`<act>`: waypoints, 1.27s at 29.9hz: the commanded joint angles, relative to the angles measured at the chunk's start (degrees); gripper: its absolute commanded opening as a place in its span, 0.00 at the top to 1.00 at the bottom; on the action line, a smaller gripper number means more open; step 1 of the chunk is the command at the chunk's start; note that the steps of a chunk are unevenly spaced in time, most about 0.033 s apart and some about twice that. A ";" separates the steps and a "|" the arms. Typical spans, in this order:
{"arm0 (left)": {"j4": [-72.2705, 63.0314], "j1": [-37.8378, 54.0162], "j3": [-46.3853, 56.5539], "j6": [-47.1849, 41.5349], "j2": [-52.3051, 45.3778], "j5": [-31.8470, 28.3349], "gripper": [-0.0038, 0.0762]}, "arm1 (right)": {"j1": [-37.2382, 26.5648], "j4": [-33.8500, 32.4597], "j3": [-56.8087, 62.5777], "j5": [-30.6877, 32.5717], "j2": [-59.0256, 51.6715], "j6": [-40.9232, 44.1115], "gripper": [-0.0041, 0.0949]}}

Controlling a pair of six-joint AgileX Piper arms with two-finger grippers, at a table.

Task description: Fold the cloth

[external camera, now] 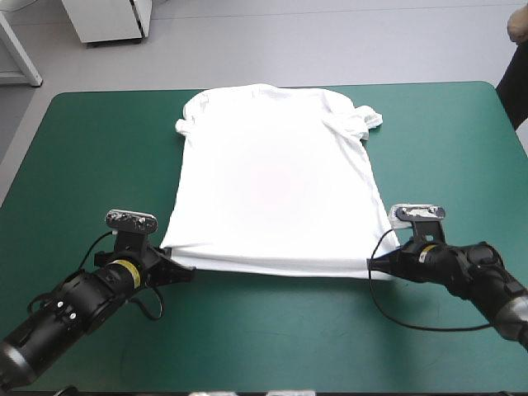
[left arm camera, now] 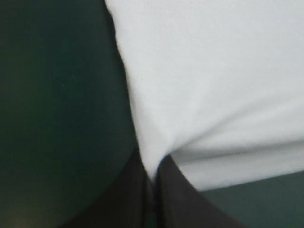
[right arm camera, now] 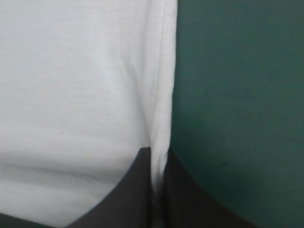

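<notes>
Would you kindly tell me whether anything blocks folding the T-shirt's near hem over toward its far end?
Nothing visible does. The left gripper and right gripper are each shut on a near hem corner, and the T-shirt's near end is held up off the table, with nothing resting on it.

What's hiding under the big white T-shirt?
The T-shirt's near end is held up above the teal-green cover, and its far end lies on the cover, which shows all round the T-shirt. Whatever is beneath its middle is covered. The left gripper and right gripper pinch its near corners.
</notes>
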 commanded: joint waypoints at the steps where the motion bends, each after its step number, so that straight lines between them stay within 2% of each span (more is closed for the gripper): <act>1: -2.33 -3.37 -0.42 -0.55 -4.09 4.24 0.96 | 1.32 -0.70 2.09 0.87 -4.95 2.57 0.95; 3: -3.01 -5.09 0.38 -0.55 -5.43 7.01 0.96 | 1.61 -1.71 3.36 2.34 -7.01 4.45 0.95; 11: -6.46 -6.64 2.06 -0.55 -5.91 8.19 0.96 | 1.61 -3.14 4.87 6.75 -9.84 6.13 0.95; 13: -7.55 -6.64 2.06 -0.55 -5.40 9.42 0.95 | 1.61 -2.65 4.87 7.33 -9.44 5.89 0.92; 15: -7.68 -6.64 2.06 -0.16 -5.28 9.99 0.86 | 1.61 -1.70 4.87 8.15 -9.20 4.95 0.80; 17: -7.93 -6.64 1.49 -0.08 -5.28 10.86 0.73 | 1.61 -0.58 4.87 9.32 -9.20 4.12 0.62; 19: -8.07 -6.64 -0.49 -0.08 -5.28 13.76 0.55 | 1.61 0.68 4.03 12.16 -9.20 4.31 0.39; 21: -7.96 -6.64 -3.55 -0.08 -5.28 18.01 0.40 | 1.61 0.80 2.08 14.86 -9.20 5.34 0.26; 23: -7.13 -6.64 -7.17 0.08 -5.28 22.55 0.34 | 1.61 0.81 -0.27 16.33 -9.41 5.34 0.26; 27: -5.93 -6.64 -14.98 2.60 -5.28 27.34 0.34 | 1.61 -0.11 -6.81 17.85 -9.56 5.34 0.33; 32: -3.53 -6.64 -22.46 2.87 -4.86 28.61 0.34 | 1.61 -1.87 -17.22 19.95 -9.59 5.46 0.34; 38: 2.32 -6.53 -31.89 3.33 0.22 31.55 0.34 | 1.49 -7.89 -28.27 22.24 -9.23 8.63 0.36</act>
